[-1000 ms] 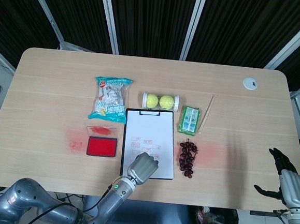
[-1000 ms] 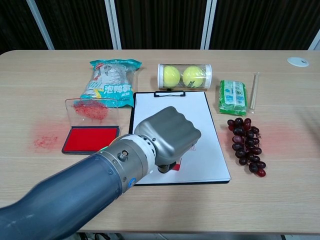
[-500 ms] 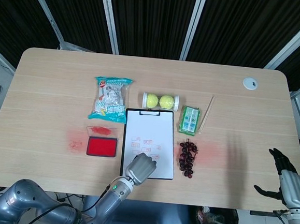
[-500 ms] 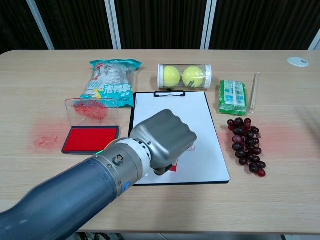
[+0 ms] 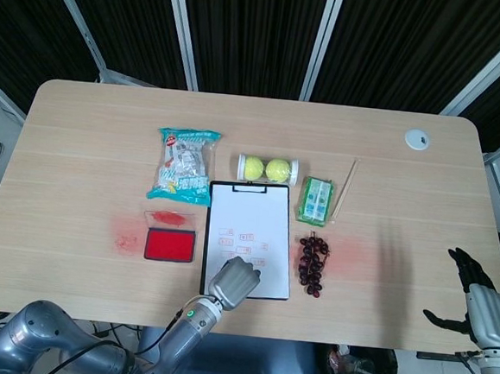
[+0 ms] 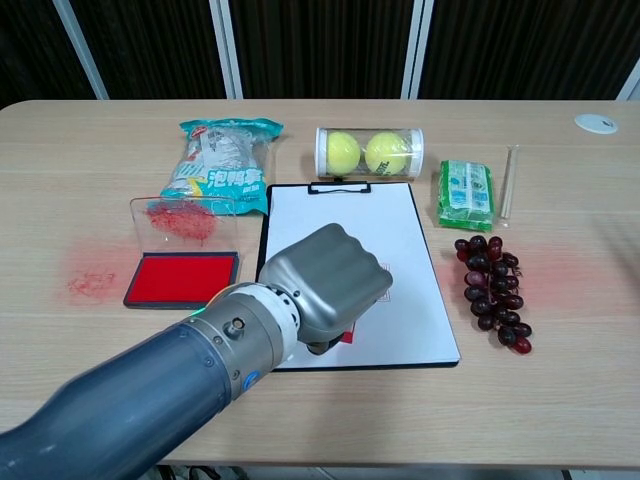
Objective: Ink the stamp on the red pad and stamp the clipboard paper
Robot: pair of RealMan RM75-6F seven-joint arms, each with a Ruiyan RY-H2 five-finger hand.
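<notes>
1. Pale wood table [image 5: 88,148] carried everything we saw, smeared red beside the open red pad [image 5: 169,245], whose clear lid stood upright.
2. Our left hand [image 5: 233,280] sat curled into a fist over the clipboard paper [image 5: 249,223], which showed several small red marks; the stamp [image 6: 322,344] barely peeked out beneath it.
3. Our right hand [image 5: 476,302] hung past the table edge, fingers spread, holding nothing.

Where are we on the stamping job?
Done: the clipboard paper already carries several red stamp marks, and the red pad lies open. In hand: the left robot hand is curled over the paper's lower part with a red object, presumably the stamp, peeking beneath it; whether it is pressing cannot be told. The right robot hand idles open off the table's right edge. Left: lifting off, perhaps another impression.
</notes>
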